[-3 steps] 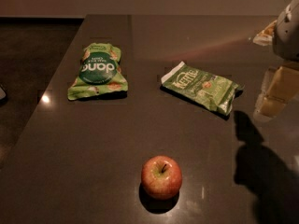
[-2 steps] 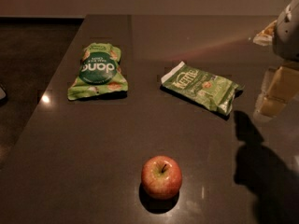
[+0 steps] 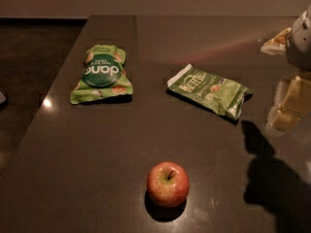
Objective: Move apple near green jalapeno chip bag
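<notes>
The apple [image 3: 168, 183] is small, red and yellow with a short dark stem, and sits upright on the dark table near the front centre. The green jalapeno chip bag [image 3: 209, 90] lies flat behind it and to the right, light green with white "Kettle" lettering. My gripper [image 3: 283, 111] hangs at the right edge of the view, just right of the chip bag and above the table. It is well away from the apple and holds nothing that I can see. Its shadow falls on the table at the front right.
A puffier green pouch [image 3: 101, 74] with a round dark-green "dang" label lies at the back left. The dark table [image 3: 97, 154] ends at a slanting left edge, with dark floor beyond. A wall runs along the back.
</notes>
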Robot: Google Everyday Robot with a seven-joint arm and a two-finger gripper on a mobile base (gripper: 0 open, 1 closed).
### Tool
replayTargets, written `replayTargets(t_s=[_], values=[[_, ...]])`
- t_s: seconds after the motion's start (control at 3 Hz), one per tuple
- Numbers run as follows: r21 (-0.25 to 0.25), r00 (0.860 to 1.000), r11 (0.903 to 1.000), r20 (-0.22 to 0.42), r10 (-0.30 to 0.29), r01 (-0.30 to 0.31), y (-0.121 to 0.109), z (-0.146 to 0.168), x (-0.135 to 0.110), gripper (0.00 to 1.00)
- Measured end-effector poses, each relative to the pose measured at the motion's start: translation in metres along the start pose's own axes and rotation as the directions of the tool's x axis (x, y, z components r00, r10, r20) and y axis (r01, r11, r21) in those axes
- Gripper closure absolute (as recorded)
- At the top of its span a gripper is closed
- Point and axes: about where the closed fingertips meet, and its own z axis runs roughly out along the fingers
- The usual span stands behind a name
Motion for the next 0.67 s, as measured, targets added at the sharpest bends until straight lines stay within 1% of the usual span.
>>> replayTargets(t_s=[0.33,0.67], values=[[-0.044,0.997,0.9981,0.058,-0.041,0.044,0.033,0.009,-0.009,0.0],[-0.069,0.991,0.994,0.111,-0.077,0.085,0.064,0.027,-0.021,0.0]])
